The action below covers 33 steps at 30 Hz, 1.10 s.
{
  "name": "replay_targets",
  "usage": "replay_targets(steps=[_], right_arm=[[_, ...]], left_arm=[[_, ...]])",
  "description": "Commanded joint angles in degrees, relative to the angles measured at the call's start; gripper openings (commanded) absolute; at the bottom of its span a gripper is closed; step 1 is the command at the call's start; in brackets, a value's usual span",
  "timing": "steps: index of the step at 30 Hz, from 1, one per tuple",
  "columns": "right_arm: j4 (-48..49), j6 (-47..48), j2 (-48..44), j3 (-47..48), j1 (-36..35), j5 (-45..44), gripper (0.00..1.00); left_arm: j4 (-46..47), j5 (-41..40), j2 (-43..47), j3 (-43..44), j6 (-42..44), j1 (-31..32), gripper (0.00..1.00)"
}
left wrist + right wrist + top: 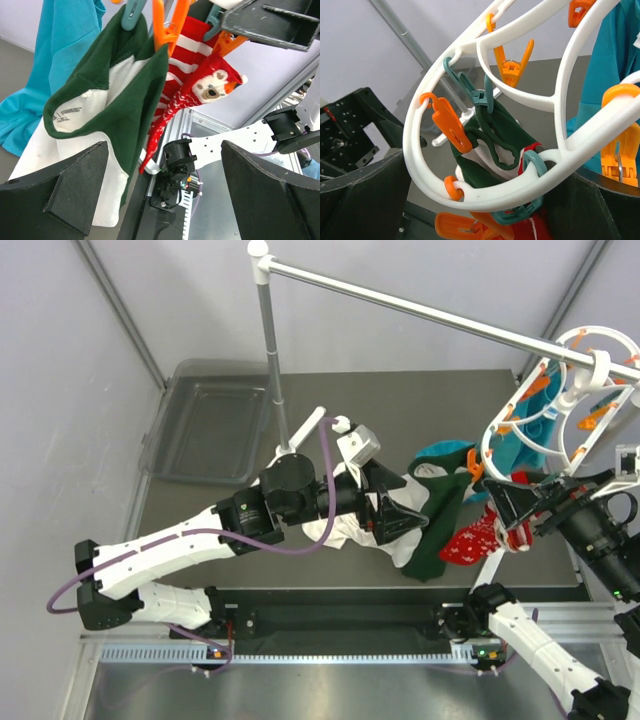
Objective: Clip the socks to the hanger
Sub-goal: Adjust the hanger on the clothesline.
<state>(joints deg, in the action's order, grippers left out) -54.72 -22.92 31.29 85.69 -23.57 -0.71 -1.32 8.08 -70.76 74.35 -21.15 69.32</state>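
my left gripper [163, 170]: matte black wedge fingers spread wide, empty. my right gripper [485, 200]: likewise apart, empty, under the hanger [470, 50], glossy white plastic rings. socks [192, 55]: red knit, striped and patterned, hanging from its orange clips [167, 25] beside soft green cloth [135, 95].

The setting is a robotics lab cell: plain pale partition walls [60, 390] stand beyond and beside the left gripper [408, 508], a slotted aluminium rail [300, 652] runs by the arm bases [478, 623] behind it, and a clear plastic bin [205, 430] sits to its left.
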Motion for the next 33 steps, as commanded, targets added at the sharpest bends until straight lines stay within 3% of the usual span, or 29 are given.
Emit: replay_targets(steps=[1,10,17,21,25,29,33], right_arm=[[-6.9,-7.6,0.9,3.3,-0.6,-1.2,1.0],[-17.6,-17.6,4.3,9.1,-0.8,-3.6,1.0],[-14.7,-26.5,4.1,9.1,-1.6,-3.6,1.0],[-9.9,-25.4,2.6,2.8,-2.0,-3.0,1.0],[-3.2,-13.5,0.5,-4.5,-2.5,6.4,1.0],[1.8,-2.0,-6.0,-12.5,-2.5,3.1,1.0],[6.5,-0.4,-10.6,-14.4,-2.5,0.9,1.0]], left_arm=[[2.6,-0.1,1.2,0.2,-1.7,0.1,0.98],[3.5,-0.6,3.0,-1.0,-2.6,0.0,0.98],[4.0,-0.9,4.3,-2.3,-2.7,0.0,0.98],[4.3,-1.5,5.3,-3.8,-2.7,0.1,0.98],[4.8,-0.5,6.4,-4.7,-2.9,0.0,0.97],[6.2,-0.1,7.5,-6.5,-2.8,0.0,0.96],[12.2,0.6,7.0,-10.2,-1.2,0.1,0.97]])
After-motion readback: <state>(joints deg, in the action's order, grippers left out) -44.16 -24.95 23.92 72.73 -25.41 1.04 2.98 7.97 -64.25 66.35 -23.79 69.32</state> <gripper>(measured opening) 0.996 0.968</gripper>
